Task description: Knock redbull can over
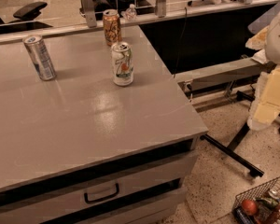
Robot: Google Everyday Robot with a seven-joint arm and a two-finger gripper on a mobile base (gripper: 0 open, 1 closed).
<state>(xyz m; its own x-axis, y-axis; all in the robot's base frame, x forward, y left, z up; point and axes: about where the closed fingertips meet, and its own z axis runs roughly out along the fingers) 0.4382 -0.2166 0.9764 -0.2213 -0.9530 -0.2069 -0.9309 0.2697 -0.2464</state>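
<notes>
The redbull can (39,57), slim and silver-blue, stands upright near the far left of the grey table (93,120). A wider white can (122,63) with green and orange marks stands upright near the table's middle back. An orange-brown patterned can (112,27) stands upright behind it at the far edge. My gripper (267,101) appears as a pale, cream-coloured shape at the right edge of the view, off the table and above the floor, far to the right of all three cans.
The table has a front drawer with a dark handle (101,193). A wire basket (252,195) holding several items sits on the floor at the lower right. A black desk leg (231,153) crosses the floor. A small bottle (130,12) stands behind the railing.
</notes>
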